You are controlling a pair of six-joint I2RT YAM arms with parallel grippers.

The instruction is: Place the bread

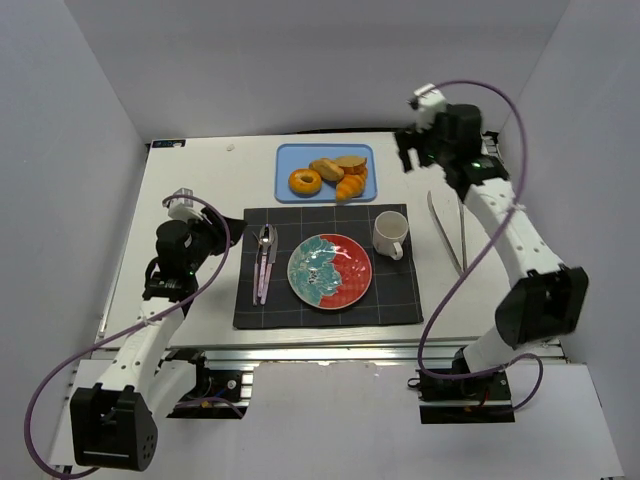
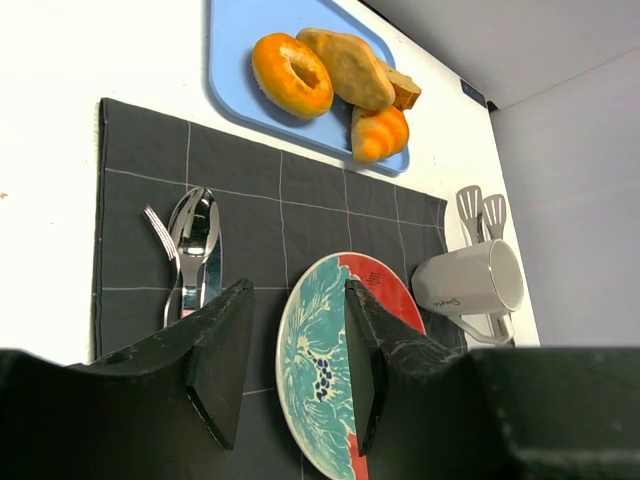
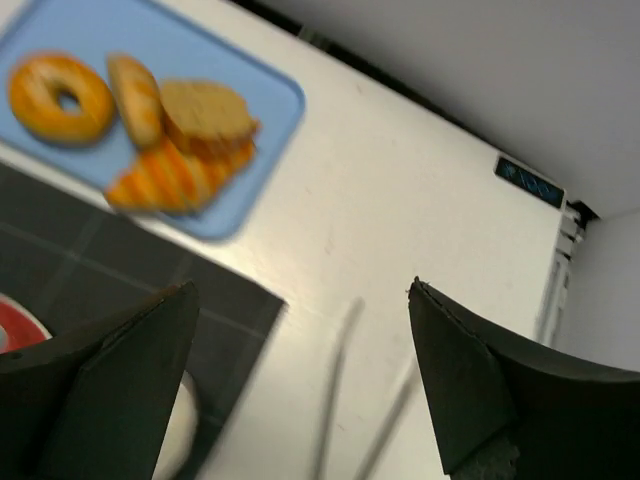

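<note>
The croissant (image 1: 350, 187) is seen upper centre of the top view, lying at the near right corner of the blue tray (image 1: 290, 155), untouched by either gripper. It is pressed against a brown bread slice (image 1: 351, 163) and sits just beside a pale roll (image 1: 325, 168); a glazed donut (image 1: 305, 182) is placed to the left. Four baked items are counted on the tray, one of each.

The right gripper (image 3: 300, 290) is held above the bare table at upper right; its fingers are spread wide and nothing is gripped. The left gripper (image 2: 295, 300) is seen at mid left, over the left part of the dark placemat (image 1: 400, 300); its fingers are parted, nothing between them.

On the placemat are counted one plate (image 1: 345, 285), red and teal, at centre, one white mug (image 1: 390, 235) just right of it, and one spoon (image 2: 195, 225) with one fork (image 2: 160, 235) and one knife at left. One pair of tongs (image 1: 447, 230) is laid on the table right of the mat. The tray edge is touching or just meeting the mat's far edge.
</note>
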